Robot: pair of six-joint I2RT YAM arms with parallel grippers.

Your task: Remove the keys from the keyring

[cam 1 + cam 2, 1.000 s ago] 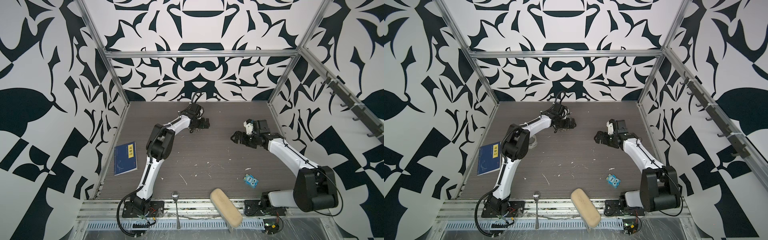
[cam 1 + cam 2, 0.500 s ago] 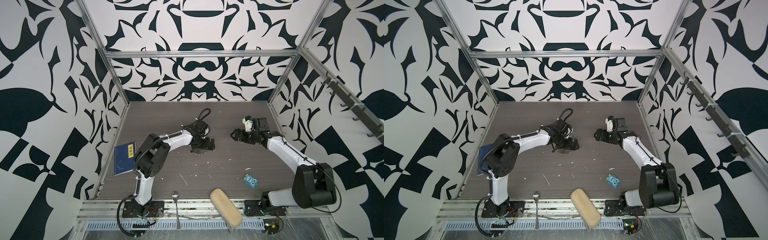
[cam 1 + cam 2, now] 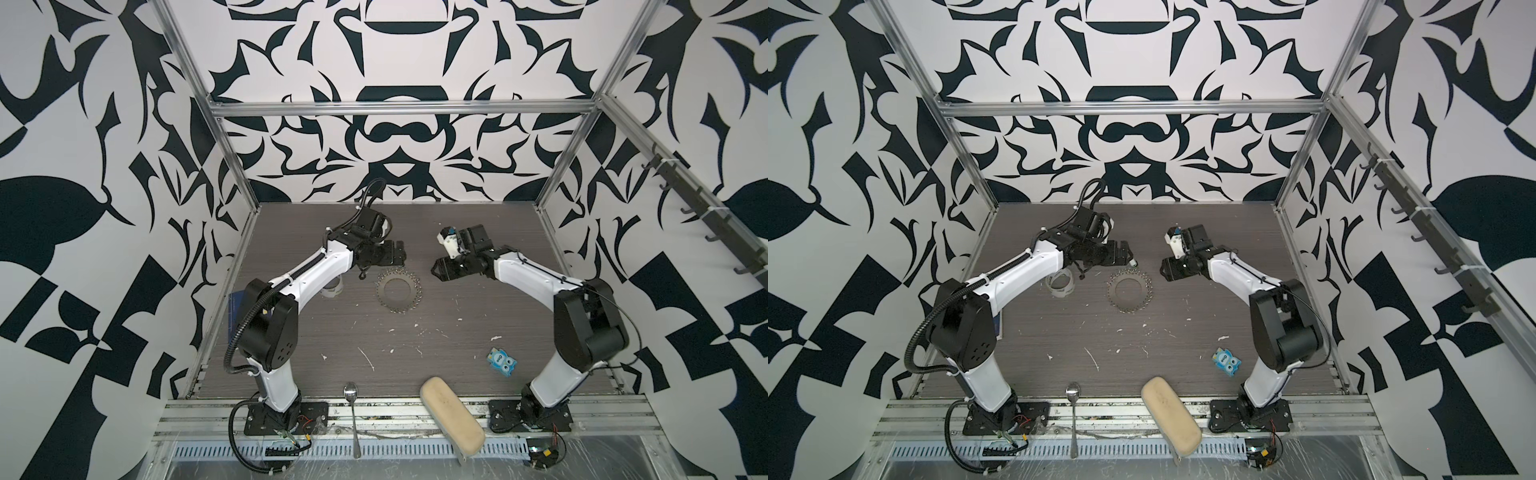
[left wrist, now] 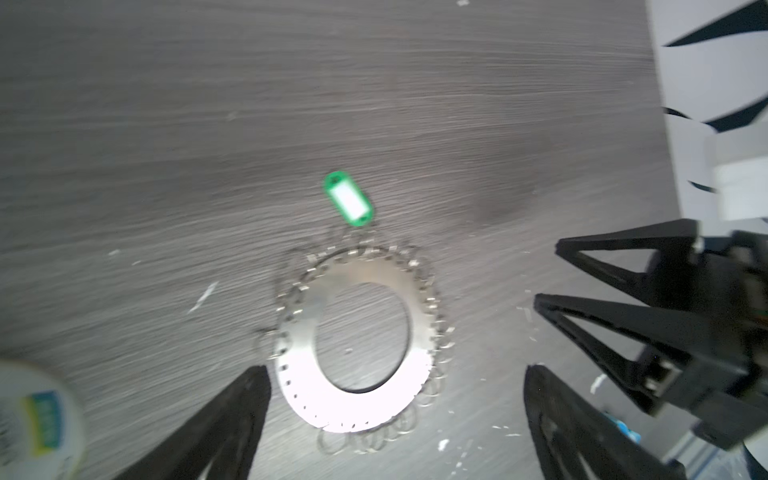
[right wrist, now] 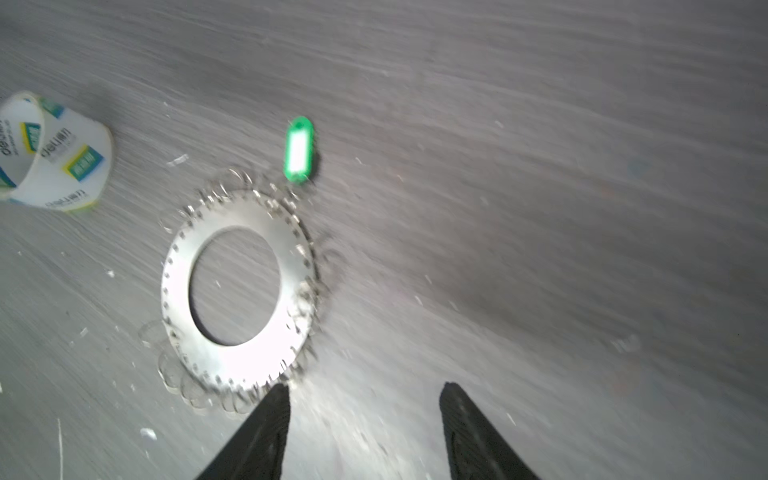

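Since the keyring (image 3: 398,289) lies flat near the middle of the worktop (image 3: 457,345), with one arm on each side of it, either hand can reach it from its own side. In both top views the left hand (image 3: 394,256) hovers near the ring's far-left edge. Its fingers (image 4: 232,415) are spread wide with nothing between them, and its wrist view shows the ring framed in that gap. The right hand (image 3: 439,271) hovers just beside the ring's right edge. Its fingers (image 5: 266,432) stand apart by a narrower gap and also hold nothing.

The green key (image 4: 348,205) rests on the worktop just outside the ring's rim, touching the small wire loops that fringe the disc. Motion blur hides whether it is clipped to one of them. I judge that it is probably attached, so the removal is not yet done.

This arrangement looks like preparation for a two-handed job: one hand pins the slippery metal disc while the other works the key free. The tape roll (image 5: 54,153) sits off to the left, near the ring but apart from it and clear of both hands.
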